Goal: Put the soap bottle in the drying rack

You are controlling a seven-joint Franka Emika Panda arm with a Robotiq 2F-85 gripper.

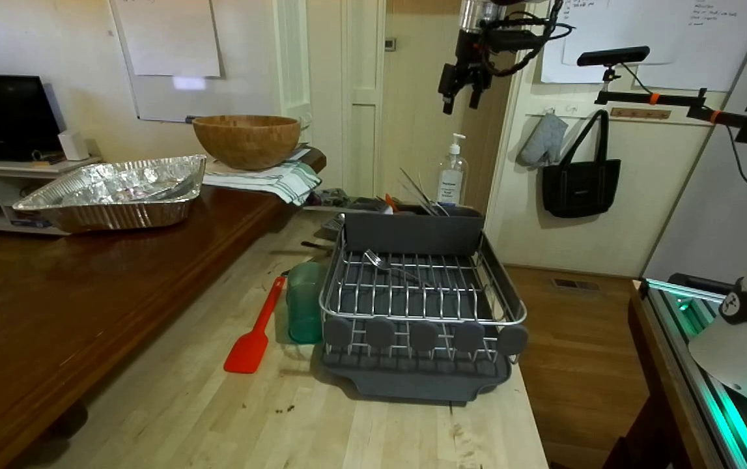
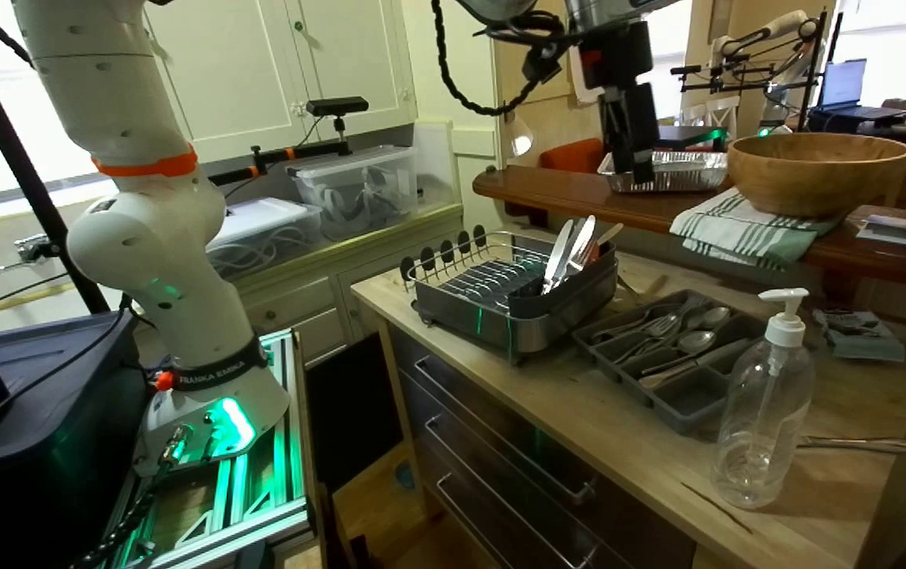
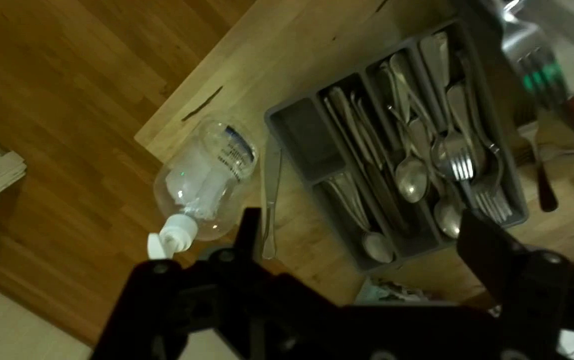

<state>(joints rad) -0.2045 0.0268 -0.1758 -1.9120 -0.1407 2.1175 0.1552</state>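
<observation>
The clear soap bottle (image 2: pixel 761 427) with its white pump stands upright at the counter's end. It shows behind the rack in an exterior view (image 1: pixel 451 182) and at the left in the wrist view (image 3: pixel 206 175). The dark grey drying rack (image 1: pixel 412 233) stands farther along the counter, and its side wall shows in an exterior view (image 2: pixel 472 320). My gripper (image 1: pixel 462 105) is open and empty, high above the counter. It also shows in an exterior view (image 2: pixel 633 167). In the wrist view its fingers (image 3: pixel 364 235) are wide apart, with the bottle beyond the left finger.
A grey cutlery tray (image 2: pixel 682 407) lies between rack and bottle. Knives and forks (image 2: pixel 571 253) stand up from the rack's end holder; a fork (image 1: pixel 380 262) lies on its wires. A green cup (image 1: pixel 305 303) and red spatula (image 1: pixel 253 345) lie beside it. A wooden bowl (image 2: pixel 816 170) sits on the raised bar.
</observation>
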